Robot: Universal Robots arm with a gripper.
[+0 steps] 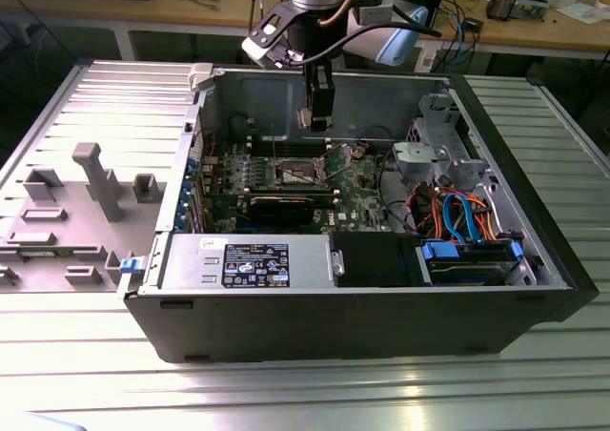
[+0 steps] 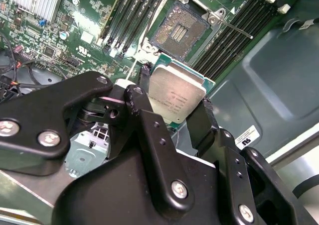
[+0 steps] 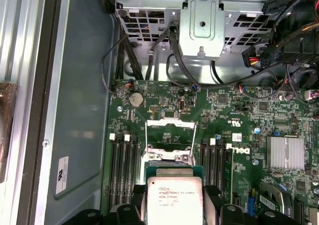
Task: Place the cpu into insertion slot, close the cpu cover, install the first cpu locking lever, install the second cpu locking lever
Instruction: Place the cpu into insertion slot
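Hand: in the second wrist view our hand point(image 2: 175, 99) is closed on the cpu point(image 2: 179, 88), with a black finger point(image 2: 143, 80) pressed against each of two opposite edges
Cpu: its silvery top face is turned to the cameras with the thin green rim showing; it is held clear of the board and not seated
Insertion slot: the insertion slot point(image 2: 179, 30) lies just beyond the held cpu, apart from it, its dark field of contacts bare, with long black memory slots point(image 2: 132, 16) on either side
Writing: we see dark print on the cpu's top face in both wrist views, a white printed sticker point(image 3: 62, 174) on the case's grey panel, and a black label point(image 1: 255, 264) with white print on the power supply
Exterior view: the hand point(image 1: 317, 107) hangs inside the open computer case point(image 1: 334, 326), above the green board; the case lies on a ribbed metal bench point(image 1: 286, 393)
First wrist view: past the cpu point(image 3: 173, 201) we see a coin cell point(image 3: 135, 99), a finned heatsink point(image 3: 285, 153) and a perforated drive cage point(image 3: 199, 16) with looping cables
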